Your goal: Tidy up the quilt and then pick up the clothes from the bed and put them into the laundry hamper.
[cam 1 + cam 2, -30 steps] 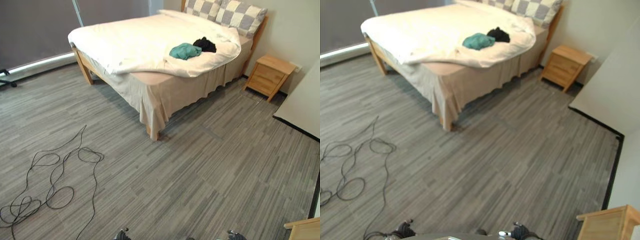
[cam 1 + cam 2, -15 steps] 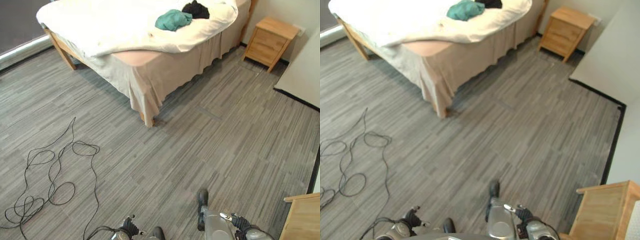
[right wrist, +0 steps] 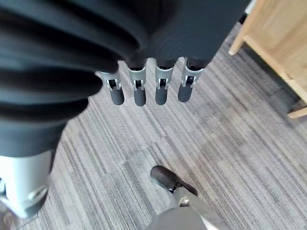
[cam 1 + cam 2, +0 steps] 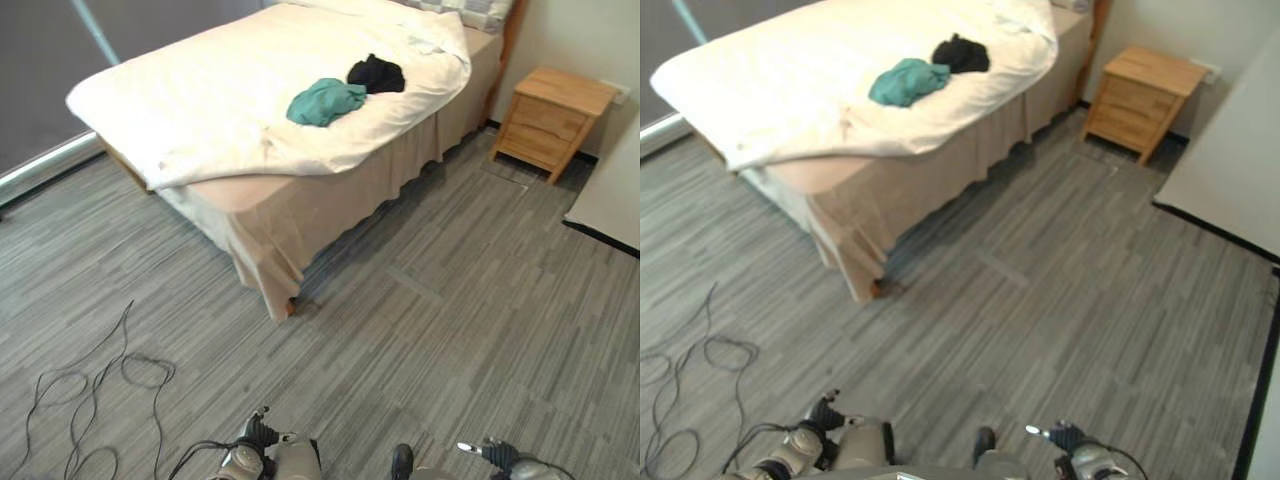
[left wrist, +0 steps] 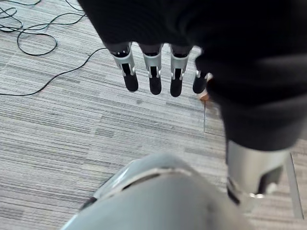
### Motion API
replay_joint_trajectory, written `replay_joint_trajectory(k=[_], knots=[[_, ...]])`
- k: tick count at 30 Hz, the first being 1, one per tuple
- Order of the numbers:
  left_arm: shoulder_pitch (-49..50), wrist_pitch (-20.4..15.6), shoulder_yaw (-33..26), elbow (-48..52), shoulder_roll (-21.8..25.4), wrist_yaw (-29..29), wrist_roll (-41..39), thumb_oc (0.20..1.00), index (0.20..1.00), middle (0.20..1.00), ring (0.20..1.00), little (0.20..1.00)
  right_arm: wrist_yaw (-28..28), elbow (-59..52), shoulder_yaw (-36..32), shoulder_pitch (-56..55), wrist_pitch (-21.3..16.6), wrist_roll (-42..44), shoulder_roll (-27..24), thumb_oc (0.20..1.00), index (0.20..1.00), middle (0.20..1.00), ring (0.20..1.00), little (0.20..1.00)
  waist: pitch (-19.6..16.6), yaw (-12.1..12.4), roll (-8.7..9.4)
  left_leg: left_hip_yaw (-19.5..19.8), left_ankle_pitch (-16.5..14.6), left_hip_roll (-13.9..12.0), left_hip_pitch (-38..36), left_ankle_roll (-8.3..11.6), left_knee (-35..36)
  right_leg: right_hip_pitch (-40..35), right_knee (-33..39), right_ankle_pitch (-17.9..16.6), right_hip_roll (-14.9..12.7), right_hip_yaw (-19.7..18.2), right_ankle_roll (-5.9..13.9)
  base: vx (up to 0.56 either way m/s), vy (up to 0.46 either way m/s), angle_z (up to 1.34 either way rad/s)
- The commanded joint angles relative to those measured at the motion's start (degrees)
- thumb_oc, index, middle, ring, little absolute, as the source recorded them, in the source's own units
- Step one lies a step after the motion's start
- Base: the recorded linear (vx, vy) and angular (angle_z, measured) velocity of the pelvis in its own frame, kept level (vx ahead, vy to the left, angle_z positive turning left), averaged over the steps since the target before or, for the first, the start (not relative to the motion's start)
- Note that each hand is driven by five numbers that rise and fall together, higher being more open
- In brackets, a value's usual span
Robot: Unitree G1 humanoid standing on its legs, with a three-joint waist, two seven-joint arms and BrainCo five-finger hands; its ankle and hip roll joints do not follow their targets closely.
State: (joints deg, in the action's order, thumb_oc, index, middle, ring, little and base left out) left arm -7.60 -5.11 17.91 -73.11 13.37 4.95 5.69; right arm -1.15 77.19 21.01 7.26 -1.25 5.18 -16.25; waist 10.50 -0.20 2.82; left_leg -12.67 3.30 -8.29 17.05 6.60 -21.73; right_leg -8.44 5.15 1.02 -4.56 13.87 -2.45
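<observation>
Bed point(image 4: 300, 215) sits at the far side of the room, white quilt point(image 4: 200, 90) spread over it with one corner hanging unevenly off the near edge above the beige bed skirt point(image 4: 330, 205). Two clothes lie on the quilt toward the side nearest the nightstand: teal garment point(image 4: 325, 101) crumpled, black garment point(image 4: 376, 74) just beyond it, the two touching or nearly so. Wooden nightstand point(image 4: 550, 120) stands beside the bed against the wall. Grey striped floor point(image 4: 450, 300) lies between the robot and the bed. Left robot hand point(image 5: 151, 67) hangs low over the floor, fingers point(image 5: 155, 81) straight and relaxed, holding nothing. Right robot hand point(image 3: 148, 81) likewise hangs over the floor, fingers point(image 3: 139, 93) straight in a row, empty, with a light wooden furniture piece point(image 3: 278, 52) near it. Both robot hands are well apart from the clothes and the quilt, with open floor between them and the bed; neither touches any task item. Hamper cannot be seen from here.
</observation>
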Motion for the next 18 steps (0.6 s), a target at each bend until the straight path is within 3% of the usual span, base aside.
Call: replay_joint_trajectory(k=[1,2,3,4,5,6,7,8,9,11,13,14,15,16,17,18], knots=[[0.7,0.1,1.9,-0.6,-2.8,0.2,-1.5,1.0,1.0,1.0,1.0,1.0,-1.0,-1.0,-1.4,0.3,-0.6,-1.6,-0.2,1.0,1.0,1.0,1.0,1.0,1.3,2.3,-1.23,-7.8,3.8,3.4,-5.8,-2.22,19.9,-5.9,-0.1,6.2,2.9,-4.1,6.89,0.48,0.037,0.03],[0.7,0.1,1.9,-0.6,-2.8,0.2,-1.5,1.0,1.0,1.0,1.0,1.0,-1.0,-1.0,-1.4,0.3,-0.6,-1.6,-0.2,1.0,1.0,1.0,1.0,1.0,1.3,2.3,-1.23,-7.8,3.8,3.4,-5.8,-2.22,19.9,-5.9,-0.1,6.2,2.9,-4.1,6.89,0.71,0.043,0.04],[1.3,0.3,0.9,-1.5,-2.3,-0.1,-1.5,1.0,1.0,1.0,1.0,1.0,-0.8,-1.6,-0.4,0.6,-0.7,-2.7,1.1,1.0,1.0,1.0,1.0,1.0,0.4,3.5,-0.64,-10.9,4.4,4.4,-8.5,-4.16,24.8,-9.1,-2.3,6.5,3.9,-4.7,7.11,0.66,0.038,-0.06],[1.8,0.7,0.7,-2.2,-2.3,-0.4,-1.5,1.0,1.0,1.0,1.0,1.0,-0.1,-1.7,-0.3,0.8,-0.9,-2.3,1.4,1.0,1.0,1.0,1.0,1.0,-0.1,4.1,-0.14,-10.1,3.6,5.9,-10.0,-5.92,24.7,-7.9,-8.0,4.9,3.6,-4.7,8.44,0.83,0.07,-0.39],[2.3,1.0,0.6,-2.7,-2.3,-0.4,-1.3,1.0,1.0,1.0,1.0,1.0,-0.4,-2.1,-0.4,0.9,-1.0,-2.6,1.7,1.0,1.0,1.0,1.0,1.0,-0.3,3.9,0.13,-10.1,2.6,7.2,-11.1,-7.44,23.8,-6.1,-16.9,1.1,3.0,-3.5,11.67,0.52,0.076,-0.73],[2.7,1.2,0.5,-3.3,-2.0,-0.5,-0.4,1.0,1.0,1.0,1.0,1.0,-0.4,-2.3,-0.6,0.0,-1.1,-3.6,2.0,1.0,1.0,1.0,1.0,1.0,-0.1,3.4,0.38,-10.1,1.3,8.4,-12.8,-8.82,23.4,-3.2,-25.0,-4.0,0.6,-2.4,15.57,0.49,0.101,-0.68],[2.8,1.4,0.6,-3.5,-1.6,-0.7,0.2,1.0,1.0,1.0,1.0,1.0,-0.2,-2.7,-0.6,-0.5,-1.2,-3.9,2.3,1.0,1.0,1.0,1.0,1.0,0.1,2.5,-0.08,-9.9,0.3,8.4,-14.5,-9.69,23.4,0.2,-33.3,-8.4,-0.6,-2.2,17.03,0.46,0.104,-0.36],[2.5,1.4,0.6,-3.3,-1.2,-0.7,0.2,1.0,1.0,1.0,1.0,1.0,0.1,-3.6,-0.8,-0.1,-1.2,-3.8,2.4,1.0,1.0,1.0,1.0,1.0,0.8,1.6,-1.26,-9.5,-0.3,7.7,-16.8,-10.2,24.3,4.7,-40.3,-10.1,-1.3,-2.6,16.83,0.49,0.082,0.09],[2.4,1.3,0.4,-2.9,-0.9,-0.5,0.1,1.0,1.0,1.0,1.0,1.0,0.0,-4.4,-0.8,0.2,-1.1,-4.0,2.5,1.0,1.0,1.0,1.0,1.0,1.0,1.0,-2.13,-8.8,-0.8,7.4,-19.2,-10.32,25.5,7.3,-43.1,-8.9,-2.5,-1.3,16.62,0.53,0.025,0.63],[1.8,1.0,0.6,-2.3,-0.6,-0.1,-0.1,1.0,1.0,1.0,1.0,1.0,-0.8,-4.9,-0.2,0.4,-1.2,-5.1,2.5,1.0,1.0,1.0,1.0,1.0,1.4,-0.2,-2.75,-5.8,-2.1,7.3,-22.6,-9.56,26.7,10.2,-37.1,-3.8,-4.7,0.8,13.7,0.51,-0.074,1.08],[1.5,0.5,1.1,-1.7,-0.4,0.1,0.0,1.0,1.0,1.0,1.0,1.0,-1.0,-5.3,-0.3,0.4,-1.2,-4.8,2.3,1.0,1.0,1.0,1.0,1.0,1.7,-1.1,-2.83,-4.4,-2.7,7.2,-23.9,-8.77,26.4,11.4,-29.4,-2.2,-4.9,0.1,12.28,0.34,-0.171,0.95],[1.3,0.2,1.5,-1.6,-0.3,0.1,0.2,1.0,1.0,1.0,1.0,1.0,-1.0,-5.3,-0.3,0.3,-1.2,-4.7,2.4,1.0,1.0,1.0,1.0,1.0,1.5,-1.4,-2.7,-3.4,-3.1,6.9,-24.3,-8.06,26.6,11.3,-22.1,-1.7,-4.9,-1.0,11.91,0.37,-0.264,0.96],[0.7,-0.1,1.9,-1.5,-0.2,0.2,0.3,1.0,1.0,1.0,1.0,1.0,-1.0,-5.2,-0.4,0.3,-1.2,-4.5,2.2,1.0,1.0,1.0,1.0,1.0,1.3,-1.8,-2.18,-2.1,-4.0,6.8,-24.8,-7.31,26.7,10.7,-14.1,-1.7,-5.3,-3.3,11.91,0.42,-0.318,1.17],[0.2,-0.4,2.6,-1.7,-0.1,0.4,0.5,1.0,1.0,1.0,1.0,1.0,-0.9,-5.1,-0.7,0.4,-1.2,-4.2,2.1,1.0,1.0,1.0,1.0,1.0,1.1,-2.6,-1.96,0.2,-5.0,6.7,-25.5,-6.77,26.7,10.9,-8.2,-2.9,-5.8,-8.3,12.02,0.29,-0.223,1.02],[0.1,-0.4,2.6,-1.7,-0.1,0.4,0.5,1.0,1.0,1.0,1.0,1.0,-0.9,-5.1,-0.7,0.4,-1.2,-4.2,2.1,1.0,1.0,1.0,1.0,1.0,1.0,-2.6,-1.96,0.2,-4.9,6.7,-25.4,-6.77,26.7,10.9,-8.0,-3.0,-5.8,-8.3,12.0,0.37,-0.309,1.12],[-0.7,-0.8,2.6,-1.7,0.4,0.3,0.5,1.0,1.0,1.0,1.0,1.0,-0.5,-4.7,-1.5,0.0,-1.0,-3.5,1.8,1.0,1.0,1.0,1.0,1.0,1.2,-3.5,-1.48,3.4,-6.3,6.5,-26.6,-5.93,26.7,12.3,-3.5,-5.5,-6.7,-18.6,13.39,0.34,-0.332,1.25]])
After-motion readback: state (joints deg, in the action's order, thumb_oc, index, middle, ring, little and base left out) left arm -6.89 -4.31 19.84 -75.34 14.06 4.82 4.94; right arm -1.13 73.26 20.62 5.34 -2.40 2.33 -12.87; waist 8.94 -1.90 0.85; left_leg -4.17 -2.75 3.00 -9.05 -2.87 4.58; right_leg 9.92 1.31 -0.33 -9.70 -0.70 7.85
